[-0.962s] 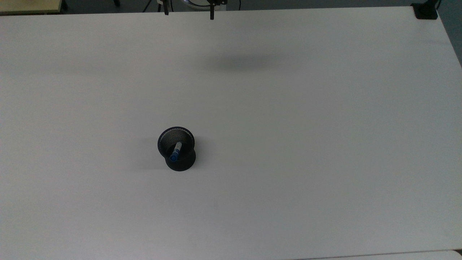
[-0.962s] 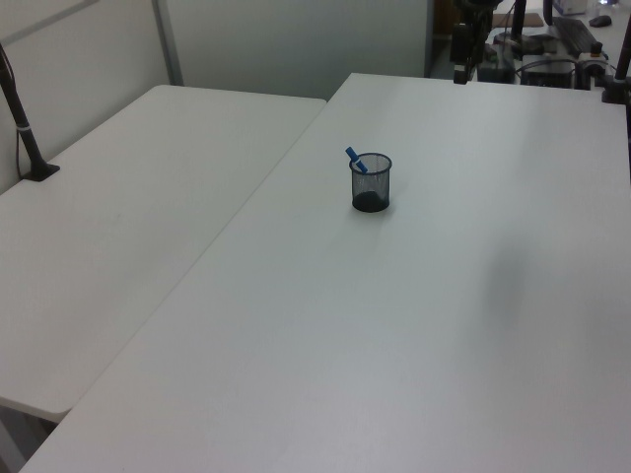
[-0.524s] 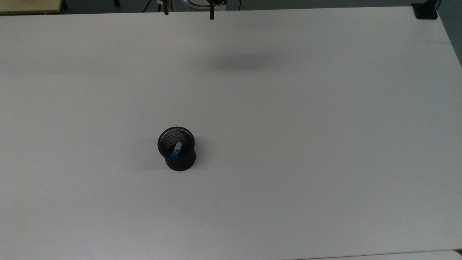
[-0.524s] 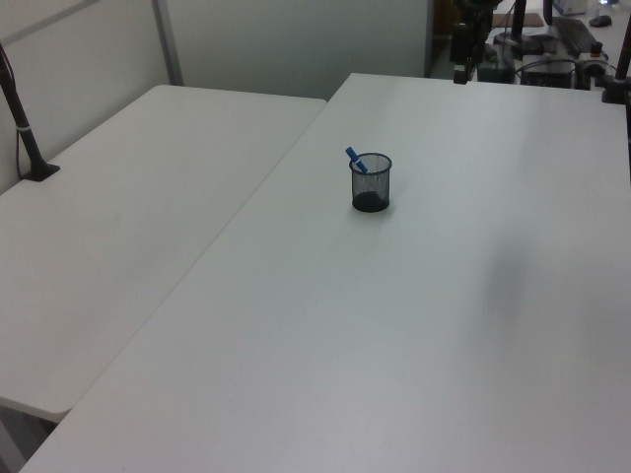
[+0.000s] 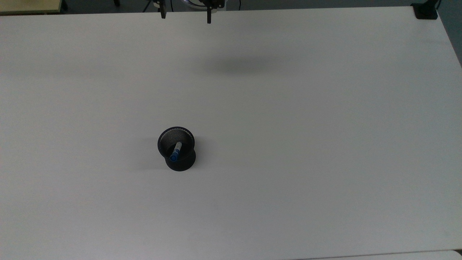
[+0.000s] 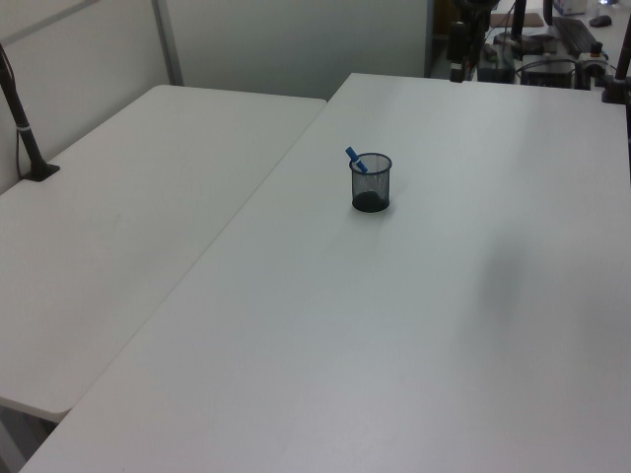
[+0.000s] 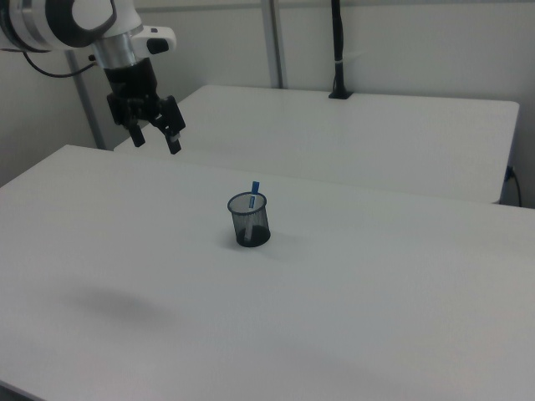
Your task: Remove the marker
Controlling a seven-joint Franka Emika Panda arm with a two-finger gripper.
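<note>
Overhead, end effector (image 7: 155, 140) hangs high, fingers spread, empty; marker (image 7: 253, 197) stands in cup (image 7: 248, 221).

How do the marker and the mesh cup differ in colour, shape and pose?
The marker is slim, white-barrelled with a blue top; the mesh cup is wide, round and black. The marker leans tilted against the rim, its blue end poking above it; the mesh cup stands upright on the table. Both sit together, far from the gripper.
</note>
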